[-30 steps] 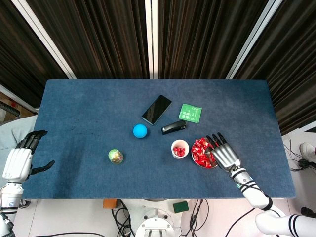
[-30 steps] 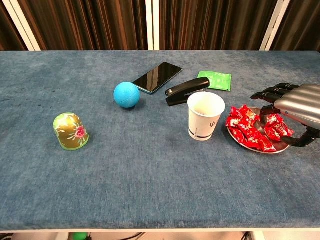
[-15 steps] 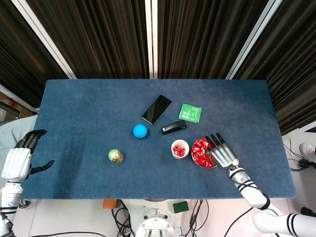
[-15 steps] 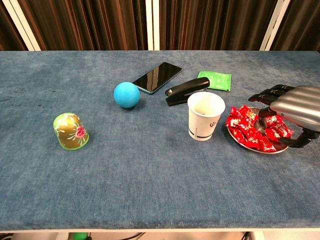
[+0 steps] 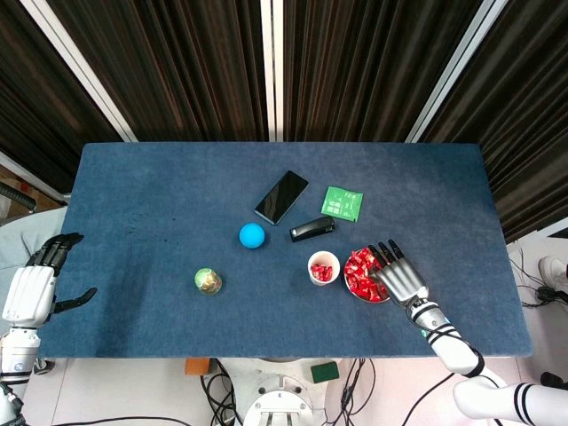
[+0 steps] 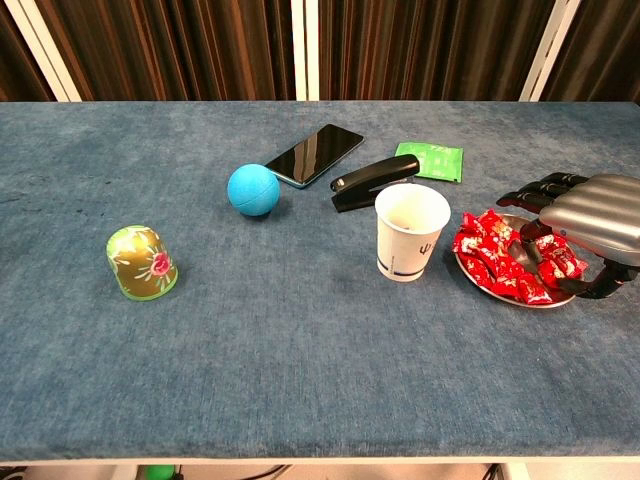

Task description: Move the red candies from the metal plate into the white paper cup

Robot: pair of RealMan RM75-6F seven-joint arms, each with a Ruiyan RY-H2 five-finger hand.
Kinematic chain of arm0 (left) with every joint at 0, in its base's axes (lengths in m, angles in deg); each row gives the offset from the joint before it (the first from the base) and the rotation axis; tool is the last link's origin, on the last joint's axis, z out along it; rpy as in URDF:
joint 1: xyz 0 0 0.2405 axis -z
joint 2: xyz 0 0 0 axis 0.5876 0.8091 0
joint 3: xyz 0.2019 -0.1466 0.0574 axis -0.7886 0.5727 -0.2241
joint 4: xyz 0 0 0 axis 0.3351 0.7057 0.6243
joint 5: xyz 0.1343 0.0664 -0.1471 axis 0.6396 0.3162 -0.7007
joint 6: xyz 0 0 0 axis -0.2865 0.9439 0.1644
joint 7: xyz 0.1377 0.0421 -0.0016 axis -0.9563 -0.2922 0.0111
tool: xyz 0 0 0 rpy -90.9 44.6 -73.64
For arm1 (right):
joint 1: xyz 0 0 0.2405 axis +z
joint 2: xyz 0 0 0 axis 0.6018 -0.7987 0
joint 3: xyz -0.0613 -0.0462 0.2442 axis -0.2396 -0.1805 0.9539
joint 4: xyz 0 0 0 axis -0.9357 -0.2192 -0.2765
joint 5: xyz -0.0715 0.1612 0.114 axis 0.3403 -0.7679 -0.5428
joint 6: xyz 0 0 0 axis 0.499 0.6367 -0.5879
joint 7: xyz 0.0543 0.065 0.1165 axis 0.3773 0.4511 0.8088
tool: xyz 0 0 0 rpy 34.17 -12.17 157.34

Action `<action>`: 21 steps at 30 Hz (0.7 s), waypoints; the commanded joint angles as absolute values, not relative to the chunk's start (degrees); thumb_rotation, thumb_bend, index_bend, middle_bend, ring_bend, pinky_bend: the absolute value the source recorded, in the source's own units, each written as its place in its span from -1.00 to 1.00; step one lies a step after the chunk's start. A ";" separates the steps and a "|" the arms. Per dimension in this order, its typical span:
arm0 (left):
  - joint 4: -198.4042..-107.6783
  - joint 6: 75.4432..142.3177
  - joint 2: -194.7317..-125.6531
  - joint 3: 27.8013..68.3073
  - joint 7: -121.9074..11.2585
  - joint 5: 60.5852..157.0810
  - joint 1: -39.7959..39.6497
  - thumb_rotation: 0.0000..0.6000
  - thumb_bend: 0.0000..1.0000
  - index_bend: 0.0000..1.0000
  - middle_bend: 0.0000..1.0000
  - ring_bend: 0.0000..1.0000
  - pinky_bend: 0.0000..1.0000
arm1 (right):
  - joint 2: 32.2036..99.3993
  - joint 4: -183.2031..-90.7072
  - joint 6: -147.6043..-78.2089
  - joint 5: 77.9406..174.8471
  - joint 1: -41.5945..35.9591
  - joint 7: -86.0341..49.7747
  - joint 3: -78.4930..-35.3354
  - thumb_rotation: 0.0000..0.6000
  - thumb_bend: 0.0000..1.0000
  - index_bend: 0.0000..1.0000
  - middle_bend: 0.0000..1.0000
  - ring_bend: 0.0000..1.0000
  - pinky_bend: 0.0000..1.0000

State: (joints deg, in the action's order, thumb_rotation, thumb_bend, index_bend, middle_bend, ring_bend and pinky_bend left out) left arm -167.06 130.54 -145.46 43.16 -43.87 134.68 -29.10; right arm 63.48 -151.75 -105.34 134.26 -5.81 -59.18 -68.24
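Observation:
A pile of red candies [image 6: 497,255] [image 5: 359,271] fills the metal plate [image 6: 520,298] [image 5: 358,295] at the right of the table. Just left of it stands the white paper cup [image 6: 408,233] [image 5: 323,268], upright, with red candies showing inside it in the head view. My right hand [image 6: 585,215] [image 5: 400,278] hovers over the plate's right half, palm down, fingers spread and reaching into the pile; whether a candy is pinched I cannot tell. My left hand [image 5: 31,286] hangs open off the table's left edge, holding nothing.
A black stapler [image 6: 374,181], a black phone [image 6: 314,154] and a green packet [image 6: 430,160] lie behind the cup. A blue ball [image 6: 253,189] sits left of the stapler, and a green patterned cup [image 6: 141,262] stands upside down near the left front.
My right hand has stayed almost still over the candies. The left hand, cup and plate have not moved.

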 commanded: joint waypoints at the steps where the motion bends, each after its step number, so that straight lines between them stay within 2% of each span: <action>1: -167.02 130.54 -145.48 43.16 -43.83 134.65 -29.12 1.00 -0.76 -0.68 -0.73 -0.81 -0.52 | 63.54 -151.67 -105.46 134.38 -5.83 -58.96 -68.27 1.00 -0.29 0.05 -1.00 -1.00 -1.00; 12: -166.86 130.63 -145.48 43.22 -43.62 134.58 -29.19 1.00 -0.76 -0.68 -0.73 -0.81 -0.52 | 62.39 -152.71 -107.94 137.10 -6.30 -56.28 -67.86 1.00 -0.26 0.10 -1.00 -1.00 -1.00; 21: -166.94 130.85 -145.42 43.29 -43.63 134.56 -29.27 1.00 -0.76 -0.68 -0.73 -0.81 -0.52 | 59.11 -158.24 -112.00 141.61 -5.66 -55.05 -65.31 1.00 -0.26 0.10 -1.00 -1.00 -1.00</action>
State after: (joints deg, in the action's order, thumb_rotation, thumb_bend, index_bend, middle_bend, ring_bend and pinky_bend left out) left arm -166.93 130.84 -145.42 43.29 -43.63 134.56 -29.27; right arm 59.76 -157.24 -111.34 140.78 -6.00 -55.13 -66.00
